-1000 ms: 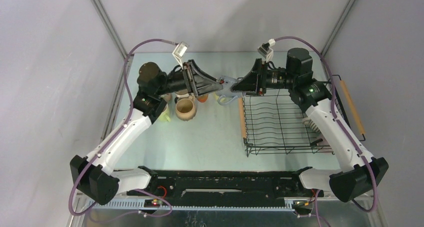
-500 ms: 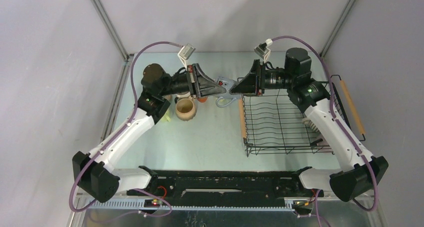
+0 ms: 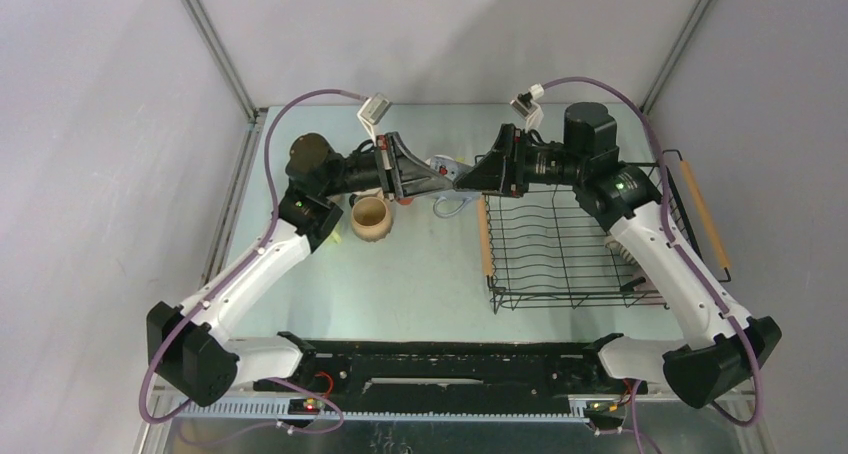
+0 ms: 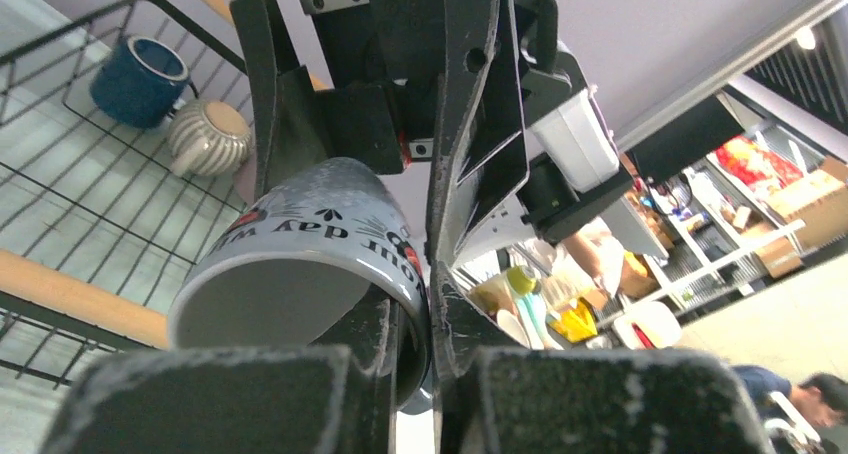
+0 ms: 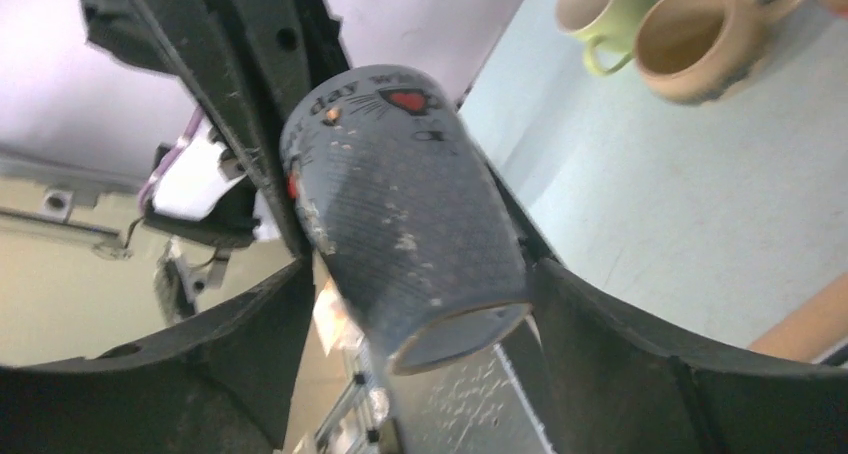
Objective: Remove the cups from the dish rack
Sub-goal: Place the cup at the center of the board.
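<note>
Grey mug (image 3: 447,170) hangs between both grippers, just left of the dish rack (image 3: 570,244); left gripper (image 4: 432,314) pinches its rim, right gripper (image 5: 420,271) flanks its base, hold unclear; blue mug (image 4: 140,79) behind the rack wires shows only from the left wrist

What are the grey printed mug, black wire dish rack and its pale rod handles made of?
Grey printed mug: probably glazed ceramic; thick rim, speckled semi-gloss surface.
Black wire dish rack: likely coated steel; thin matte black wires.
Pale rod handles: look like bare wood; tan, matte.
</note>
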Motion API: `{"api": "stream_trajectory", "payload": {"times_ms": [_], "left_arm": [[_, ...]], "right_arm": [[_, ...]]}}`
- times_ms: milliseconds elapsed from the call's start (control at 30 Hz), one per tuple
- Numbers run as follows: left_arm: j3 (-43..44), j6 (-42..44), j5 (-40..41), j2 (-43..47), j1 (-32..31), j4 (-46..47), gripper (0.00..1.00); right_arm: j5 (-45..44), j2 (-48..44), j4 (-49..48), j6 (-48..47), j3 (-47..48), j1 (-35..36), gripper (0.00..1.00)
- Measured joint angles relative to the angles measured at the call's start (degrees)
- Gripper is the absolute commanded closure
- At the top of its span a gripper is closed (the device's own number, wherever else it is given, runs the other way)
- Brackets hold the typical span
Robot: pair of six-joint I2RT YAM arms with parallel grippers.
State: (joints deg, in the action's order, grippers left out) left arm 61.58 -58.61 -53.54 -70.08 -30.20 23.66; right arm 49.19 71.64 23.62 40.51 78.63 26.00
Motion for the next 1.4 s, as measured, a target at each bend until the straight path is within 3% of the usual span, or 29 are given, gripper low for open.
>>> {"api": "stream_trajectory", "payload": {"times_ms": [100,367,800,1067,1400], "left_arm": [[-0.59,0.15,1.55,0.48,0.09,-0.24,1.00],[-2.03,1.40,4.96,1.33,-0.07,-3.19,1.00],[-1.03,20.24,17.97,2.43,-0.07,-33.16,1.00],[5.27,30.77,30.84,-4.83,-1.11,-48.74,1.00],[13.42,37.79,42.25,-17.94,-3.08,-58.23,1.00]], "right_arm": [[-4.59,-0.37,2.12,-0.76,0.04,0.28,0.01],[-12.48,-4.61,2.29,-0.98,-2.29,0.31,0.00],[-23.76,-12.17,8.90,-3.91,-4.04,-2.03,0.00],[-29.73,-12.85,15.02,-6.86,-4.13,-2.32,0.00],[-32.83,-15.32,17.99,-8.31,-4.15,-2.19,0.01]]}}
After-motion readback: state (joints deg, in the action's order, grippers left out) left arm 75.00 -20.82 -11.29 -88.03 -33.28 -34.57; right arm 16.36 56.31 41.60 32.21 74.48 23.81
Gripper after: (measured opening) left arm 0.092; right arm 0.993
